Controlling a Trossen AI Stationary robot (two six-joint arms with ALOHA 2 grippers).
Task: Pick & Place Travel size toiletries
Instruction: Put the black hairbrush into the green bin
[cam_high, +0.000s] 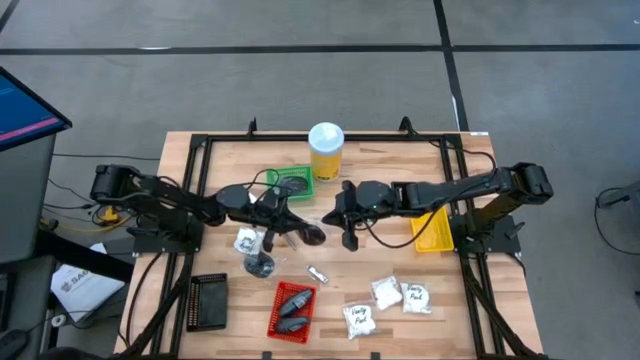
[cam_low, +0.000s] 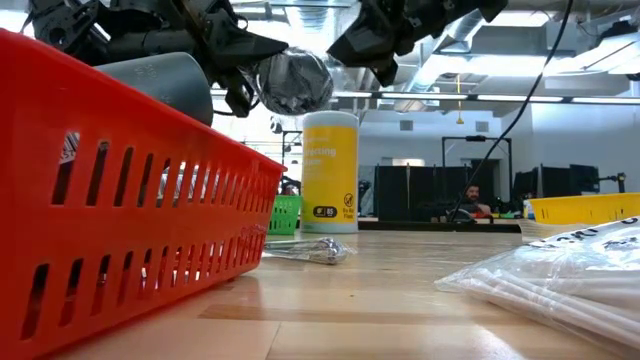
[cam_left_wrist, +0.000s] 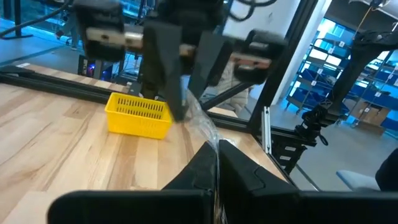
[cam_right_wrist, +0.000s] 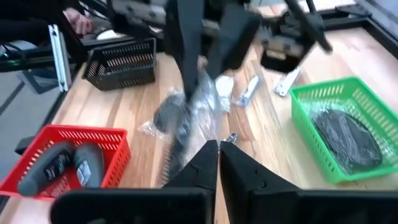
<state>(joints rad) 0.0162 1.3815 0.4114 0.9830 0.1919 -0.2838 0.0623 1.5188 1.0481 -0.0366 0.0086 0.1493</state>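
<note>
Left gripper (cam_high: 305, 233): clenched on a clear crinkly plastic packet with a dark round puck inside (cam_low: 293, 82). We find it just left of centre in the high view, lifted off the light wooden table (cam_high: 230, 160).
Right gripper (cam_high: 338, 225): fingers drawn together, just right of centre in the high view and facing the left gripper tip to tip. We cannot tell whether it pinches the packet's wrap.
Held packet: upper middle of the low view, in the air between the two grippers. In the right wrist view its wrap hangs below the left gripper's fingers.
Loose toiletries: we count three white crinkly sachets with dark print (cam_high: 387, 291) at the lower right of centre in the high view. A fourth white sachet (cam_high: 245, 240) lies under the left arm, and a thin silvery tube (cam_high: 317, 273) lies below the grippers.
Red slotted plastic tray (cam_high: 272, 325): lower centre of the high view, holding two dark grey rounded items (cam_high: 293, 300).
Green slotted tray (cam_high: 308, 190): upper centre, with a dark wrapped item inside.
Yellow slotted tray (cam_high: 432, 235): right of centre, under the right arm.
Black slotted tray (cam_high: 207, 300): lower left.
Tall yellow jar with white lid (cam_high: 326, 150): upright at the upper centre, just beside the green tray.
</note>
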